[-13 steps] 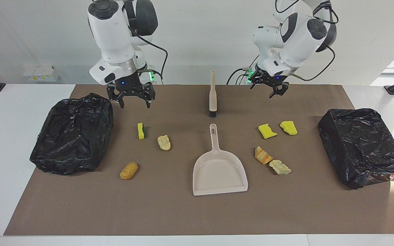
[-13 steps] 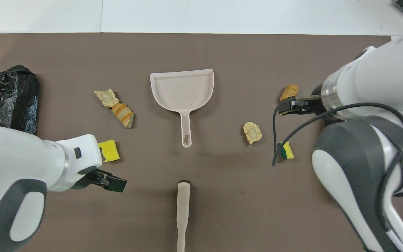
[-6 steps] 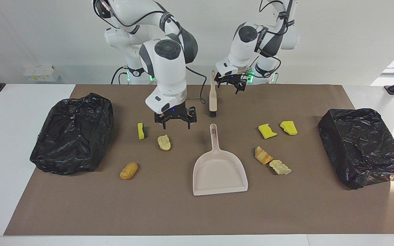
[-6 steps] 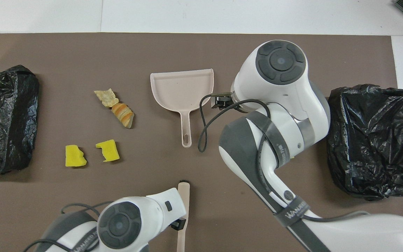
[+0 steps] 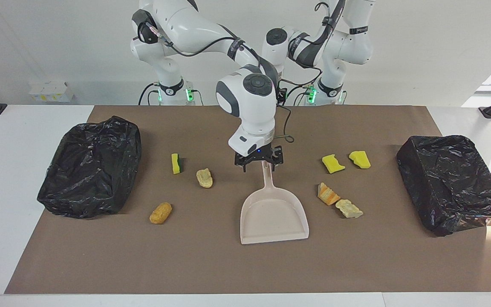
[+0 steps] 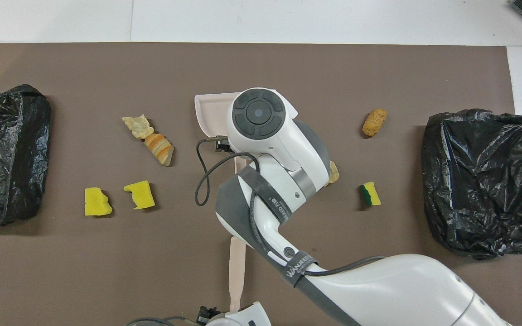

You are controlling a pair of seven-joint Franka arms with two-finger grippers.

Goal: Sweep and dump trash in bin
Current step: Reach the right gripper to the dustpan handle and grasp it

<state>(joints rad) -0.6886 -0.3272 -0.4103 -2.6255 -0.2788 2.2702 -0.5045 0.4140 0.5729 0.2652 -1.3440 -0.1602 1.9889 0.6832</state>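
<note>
**Status: right gripper above the dustpan handle**

1. Right gripper (image 5: 258, 165) – well above the robot-side end of the dustpan (image 5: 274, 215) handle. Jaws are spread wide with the handle well below the fingers. They are not closed on it, and there is no contact.
2. Left gripper (image 6: 205, 313) – over the mat's (image 5: 228, 268) robot-side edge, just beside the end of the brush (image 6: 236, 265) handle. Jaws are spread and nothing is seen in them. The right arm hides it in the facing view.
3. Dustpan: flat at the mat's centre, mouth toward the edge farthest from the robots.
4. Brush: flat on the mat between the dustpan and the robot-side edge.
5. Scraps, all seven loose on the mat:
   - Toward the right arm's end: a green-backed sponge (image 5: 176, 163), a beige lump (image 5: 204, 178) and an orange lump (image 5: 160, 212), the last nearest the far edge.
   - Toward the left arm's end: two yellow sponges (image 5: 333, 163) (image 5: 359, 159) side by side, plus a striped crust (image 5: 327, 194) touching a pale lump (image 5: 348, 209).
6. Bins: one black-bagged bin at each short end of the mat (image 5: 90, 166) (image 5: 454, 183).
</note>
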